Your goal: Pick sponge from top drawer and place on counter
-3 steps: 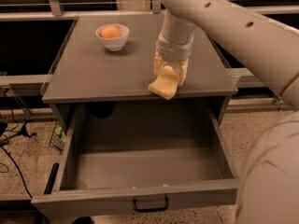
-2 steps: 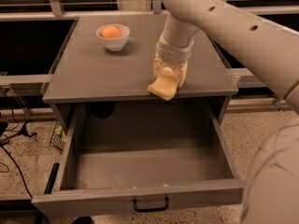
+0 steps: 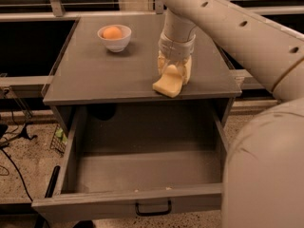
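The pale yellow sponge (image 3: 168, 83) hangs tilted over the front right part of the grey counter (image 3: 95, 70), its lower end at or just above the surface near the front edge. My gripper (image 3: 174, 68) comes down from above and is shut on the sponge's upper end. The top drawer (image 3: 142, 175) stands pulled fully open below the counter, its inside bare, with a small black handle (image 3: 153, 208) on the front panel.
A white bowl (image 3: 114, 38) holding a round orange fruit (image 3: 112, 32) stands at the back left of the counter. My arm fills the upper right and right side of the view. Cables and a floor lie to the left.
My arm has shifted slightly; the gripper and sponge stay over the counter's front right.
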Controlling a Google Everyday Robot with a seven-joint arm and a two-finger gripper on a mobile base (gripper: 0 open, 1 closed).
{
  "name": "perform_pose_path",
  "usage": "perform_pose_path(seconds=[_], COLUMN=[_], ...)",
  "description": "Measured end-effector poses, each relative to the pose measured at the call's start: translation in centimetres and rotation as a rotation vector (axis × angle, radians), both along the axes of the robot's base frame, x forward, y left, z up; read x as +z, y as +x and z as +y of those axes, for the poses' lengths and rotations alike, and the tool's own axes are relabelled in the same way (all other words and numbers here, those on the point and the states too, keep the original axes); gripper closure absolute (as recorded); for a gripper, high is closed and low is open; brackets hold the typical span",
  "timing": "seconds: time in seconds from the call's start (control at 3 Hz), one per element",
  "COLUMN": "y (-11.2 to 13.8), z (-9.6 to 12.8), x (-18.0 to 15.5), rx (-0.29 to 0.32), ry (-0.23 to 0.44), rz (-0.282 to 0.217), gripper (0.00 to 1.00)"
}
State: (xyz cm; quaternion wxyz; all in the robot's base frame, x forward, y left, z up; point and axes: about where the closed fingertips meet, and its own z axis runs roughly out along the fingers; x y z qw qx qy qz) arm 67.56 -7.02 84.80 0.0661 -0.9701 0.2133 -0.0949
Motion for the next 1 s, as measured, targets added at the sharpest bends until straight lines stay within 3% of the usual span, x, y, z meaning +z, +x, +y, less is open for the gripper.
perform_pose_path(seconds=[0.33, 1.0], y=[1.1, 2.4], z=[-0.6, -1.2], x=[0.4, -0.4], rx=[-0.021, -0.045], ry=[-0.049, -0.054], rz=[0.016, 0.034], gripper=[1.0, 1.0])
